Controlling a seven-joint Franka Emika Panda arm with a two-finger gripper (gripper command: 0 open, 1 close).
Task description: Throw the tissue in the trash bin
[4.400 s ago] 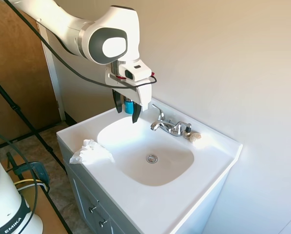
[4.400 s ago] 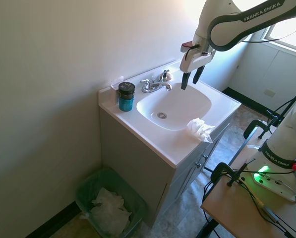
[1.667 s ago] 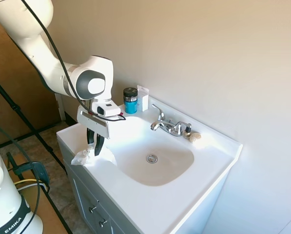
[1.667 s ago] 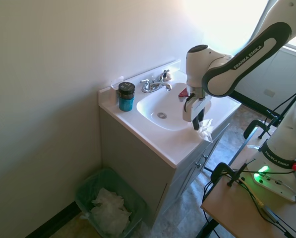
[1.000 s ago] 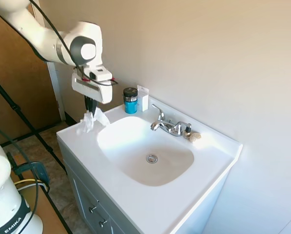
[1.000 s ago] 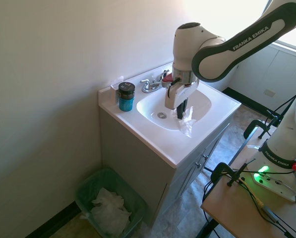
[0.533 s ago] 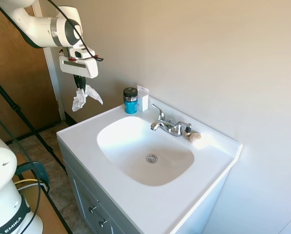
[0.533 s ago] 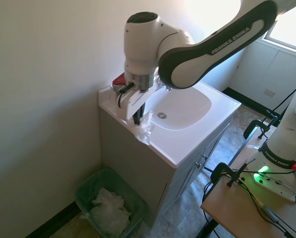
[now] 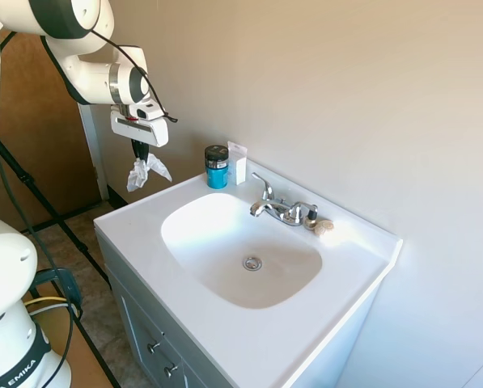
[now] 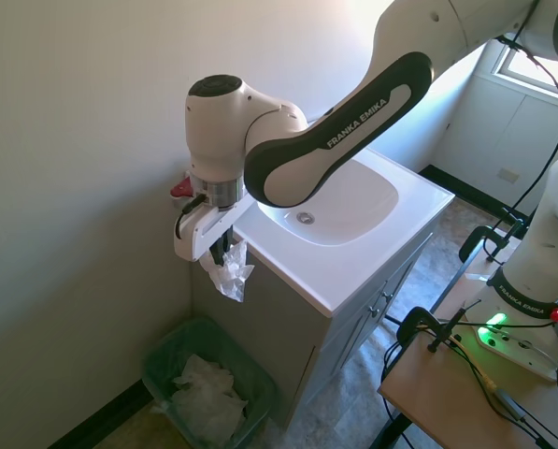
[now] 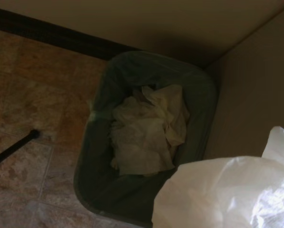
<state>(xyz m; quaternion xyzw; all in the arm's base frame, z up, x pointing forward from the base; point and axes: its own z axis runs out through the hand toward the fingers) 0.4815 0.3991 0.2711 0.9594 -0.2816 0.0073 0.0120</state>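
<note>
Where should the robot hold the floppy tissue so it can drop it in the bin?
At the bunched top, from straight above, just as the gripper holds it now. The tissue is soft and crumpled, so pinching its gathered folds lets the loose corners dangle below, over the trash bin, probably ready to fall freely when the jaws open.

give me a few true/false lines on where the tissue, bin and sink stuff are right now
1. The gripper holds the tissue off the side of the vanity. True.
2. The tissue lies on the sink counter. False: it hangs in the air from the shut fingers.
3. The trash bin on the floor already holds crumpled paper. True.
4. The trash bin is empty. False: white crumpled paper lies in it.
5. A blue jar with a dark lid stands on the counter by the wall. True.
6. The faucet is running. False: no water shows in the basin.
</note>
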